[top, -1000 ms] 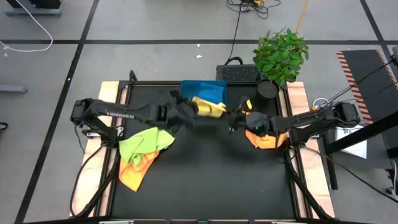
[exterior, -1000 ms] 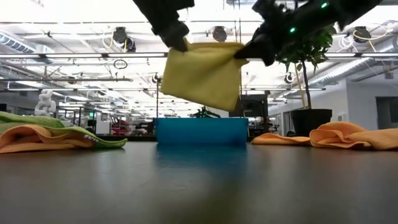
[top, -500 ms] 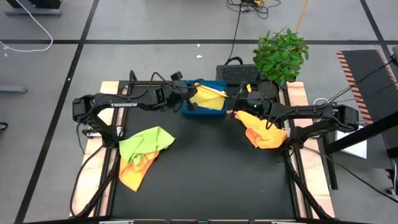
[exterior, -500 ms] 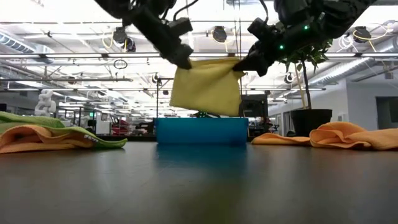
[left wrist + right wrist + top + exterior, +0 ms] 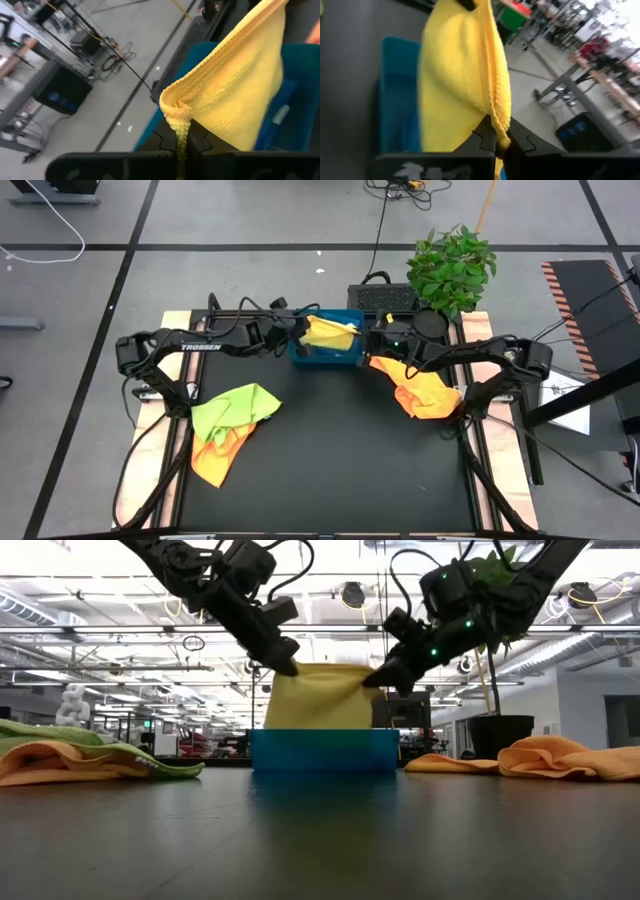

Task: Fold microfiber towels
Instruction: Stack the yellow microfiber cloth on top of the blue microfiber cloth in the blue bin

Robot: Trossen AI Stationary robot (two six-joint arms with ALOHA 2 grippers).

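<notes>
Two grippers hold one yellow towel [image 5: 322,695] between them over the blue tray [image 5: 326,357], which sits at the middle of the table's far edge. The left gripper [image 5: 297,335] is clamped shut on one upper corner of the cloth; the right gripper [image 5: 368,343] is clamped shut on the other. In each wrist view a bunched hem is pinched between the dark fingers [image 5: 170,145]. The towel hangs doubled between the two grips, its lower part dropping behind the tray's near wall in the low view; whether it touches the tray floor cannot be told.

A lime green towel [image 5: 234,404] lies crumpled near the table's left edge, lying over an orange towel [image 5: 217,457] that spreads toward the near left corner. Another orange towel [image 5: 423,391] lies bunched near the right edge, partly under the right arm. A potted plant [image 5: 452,268] stands beyond the far right corner of the table [image 5: 330,470].
</notes>
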